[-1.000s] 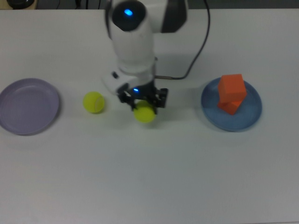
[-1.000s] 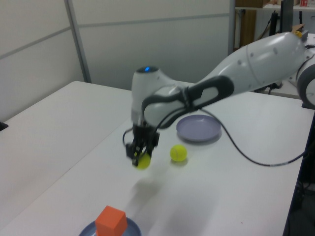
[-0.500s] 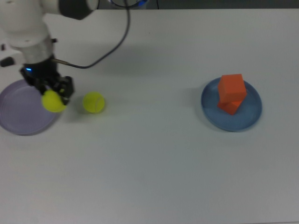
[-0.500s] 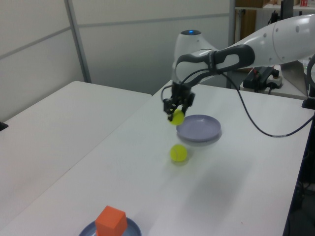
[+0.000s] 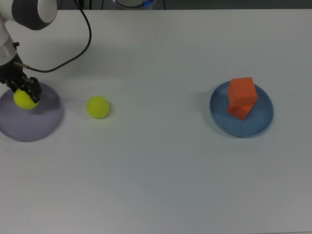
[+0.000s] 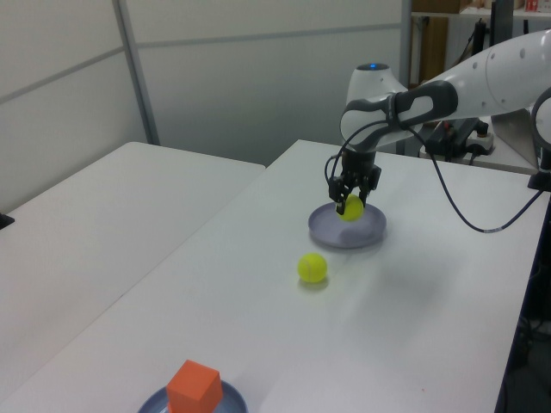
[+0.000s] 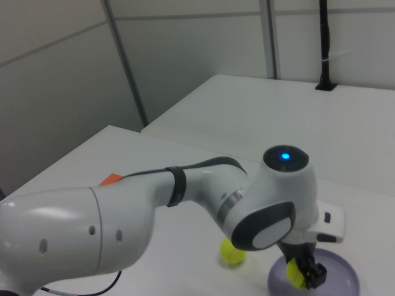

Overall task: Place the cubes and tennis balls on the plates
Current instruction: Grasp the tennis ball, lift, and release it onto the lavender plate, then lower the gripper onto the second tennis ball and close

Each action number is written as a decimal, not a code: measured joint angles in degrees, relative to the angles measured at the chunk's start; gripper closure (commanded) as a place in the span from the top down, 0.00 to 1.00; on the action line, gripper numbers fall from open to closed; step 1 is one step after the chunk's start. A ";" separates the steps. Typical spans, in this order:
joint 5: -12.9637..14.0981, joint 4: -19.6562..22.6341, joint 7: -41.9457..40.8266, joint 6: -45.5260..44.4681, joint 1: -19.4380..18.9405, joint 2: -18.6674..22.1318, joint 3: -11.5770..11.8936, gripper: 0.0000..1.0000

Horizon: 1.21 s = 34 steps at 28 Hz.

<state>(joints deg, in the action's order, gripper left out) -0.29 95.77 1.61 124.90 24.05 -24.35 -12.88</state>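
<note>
A white surface (image 5: 161, 165) carries both plates. The jaws grip a tennis ball (image 5: 23, 98) over the lavender plate (image 5: 46, 122); it looks light, fuzzy, springy and best held across its middle.

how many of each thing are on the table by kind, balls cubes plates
Tennis balls: 2, one held by the gripper over the purple plate, one loose on the table.
Orange cubes: 2, stacked on the blue plate: upper, lower.
Plates: 2, purple and blue.
Total: 6
</note>
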 measured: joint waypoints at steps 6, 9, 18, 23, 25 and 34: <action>-0.07 0.19 -1.06 0.00 -0.07 -0.76 0.06 1.00; -0.07 0.15 -1.68 -0.04 -0.19 -0.39 0.06 1.00; -0.03 -0.28 -2.08 -4.23 -4.57 2.57 -0.48 1.00; -0.01 -0.22 1.08 -5.29 -10.31 3.07 -0.58 1.00; -0.01 -0.05 2.22 -5.30 -12.26 3.01 -0.59 1.00; -0.01 2.59 4.74 -5.31 -17.51 1.83 -0.57 1.00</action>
<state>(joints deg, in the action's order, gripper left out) -0.31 98.37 6.35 119.60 6.53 -22.51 -13.44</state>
